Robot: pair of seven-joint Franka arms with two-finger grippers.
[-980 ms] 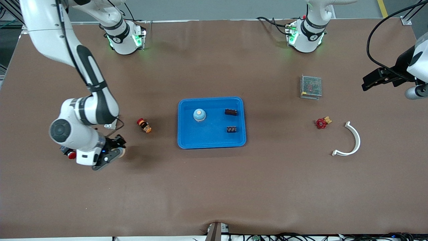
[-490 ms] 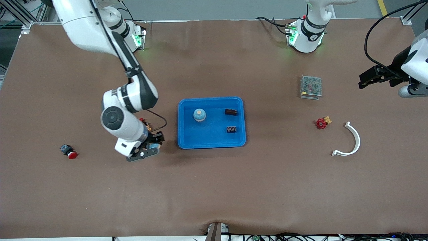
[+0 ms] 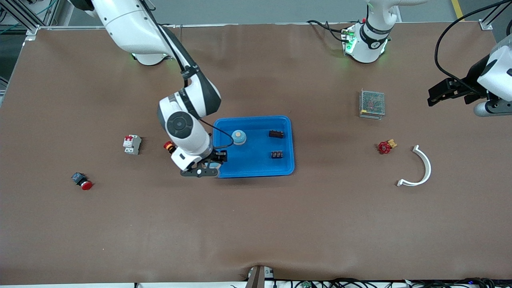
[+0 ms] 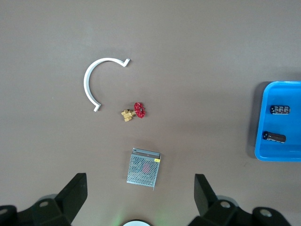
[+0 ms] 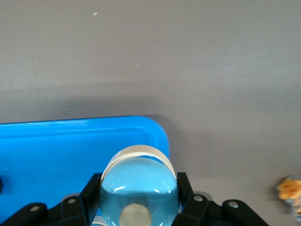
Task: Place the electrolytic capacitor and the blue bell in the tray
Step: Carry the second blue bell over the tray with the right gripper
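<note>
Since a second ago the right claw [image 3: 213, 163] has swung from the counter's lower left of the front view to the lower-left corner of the shallow bright-blue plastic tray [image 3: 256, 170], clamped on a translucent blue domed bell [image 5: 139, 188]. Another pale blue dome [image 3: 239, 137] sits inside the tray. The left claw [image 3: 436, 97] waits, spread wide, at upper right.

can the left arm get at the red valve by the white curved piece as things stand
Probably yes. The left end effector is open, holds nothing, and hangs over the left arm's end of the table. The red valve lies in the open between the white curved piece and the mesh box, touching neither.
</note>
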